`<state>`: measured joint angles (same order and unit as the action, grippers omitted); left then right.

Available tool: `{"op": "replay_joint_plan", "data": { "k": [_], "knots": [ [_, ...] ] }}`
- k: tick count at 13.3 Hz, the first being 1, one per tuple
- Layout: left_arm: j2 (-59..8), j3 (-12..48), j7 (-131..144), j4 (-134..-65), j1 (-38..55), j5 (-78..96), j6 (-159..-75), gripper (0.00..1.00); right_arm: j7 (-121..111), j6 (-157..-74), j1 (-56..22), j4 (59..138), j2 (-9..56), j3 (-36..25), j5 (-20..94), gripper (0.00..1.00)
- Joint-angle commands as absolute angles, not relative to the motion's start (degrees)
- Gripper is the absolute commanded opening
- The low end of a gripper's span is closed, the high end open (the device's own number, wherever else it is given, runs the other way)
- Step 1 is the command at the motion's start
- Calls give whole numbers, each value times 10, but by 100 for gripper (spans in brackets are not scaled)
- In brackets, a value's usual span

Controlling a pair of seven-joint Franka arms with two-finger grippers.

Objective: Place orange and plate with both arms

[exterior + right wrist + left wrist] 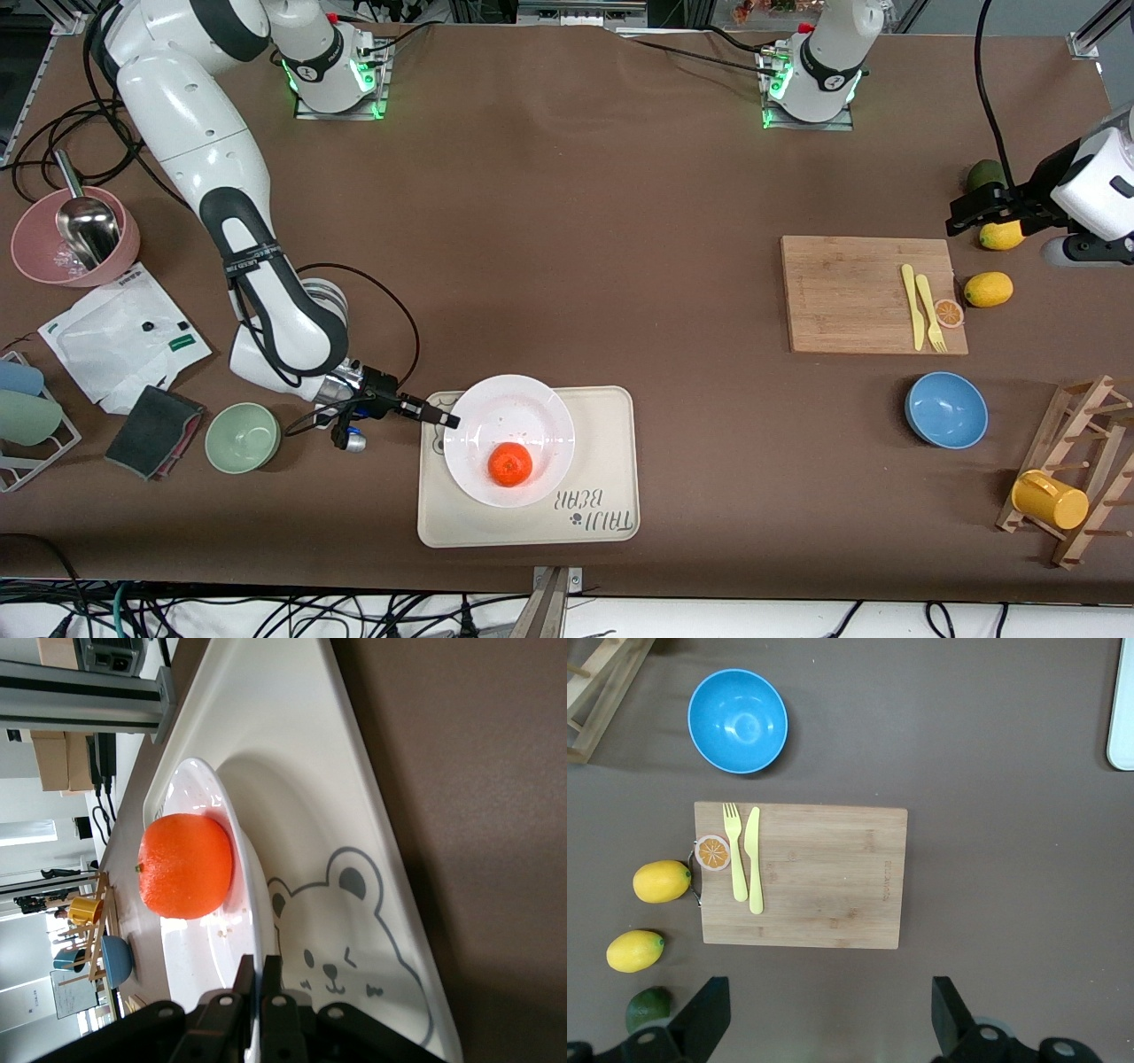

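**Plate and orange over tray**

Right gripper (452, 421): jaws pinched on the rim of the plate (532, 403), at the edge toward the right arm's end. Plate: held tilted over the bear tray (611, 461). Orange (510, 464): upright in the plate's nearer half. Green bowl (243, 437): beside the arm on the tabletop (620, 221). Left gripper (833, 1028): jaws spread, waiting above the cutting board (824, 877) and lemons (661, 881).

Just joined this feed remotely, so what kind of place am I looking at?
Probably a robotics lab set up as a mock kitchen: two arms bolted to a brown-covered table, loose cables along its edge, and tableware such as a cutting board and blue bowl.
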<state>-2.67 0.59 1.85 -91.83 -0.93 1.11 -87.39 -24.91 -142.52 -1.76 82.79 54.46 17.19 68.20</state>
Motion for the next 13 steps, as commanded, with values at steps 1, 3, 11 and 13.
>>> {"op": "replay_joint_plan", "data": {
  "k": [1, 3, 11, 13],
  "knots": [
    [-34, 6, 18, -901, -11, 20, -864, 100, -245, -1422, -19, 787, 570, 168, 677, 0],
    [-34, 6, 19, -899, -9, 20, -866, 100, -245, -1422, -18, 768, 582, 167, 677, 0],
    [-34, 6, 13, -900, -11, 20, -865, 100, -246, -1422, -18, 769, 590, 167, 678, 82],
    [-34, 6, 18, -900, -11, 21, -866, 100, -248, -1423, -18, 769, 589, 167, 677, 99]
  ]
}}
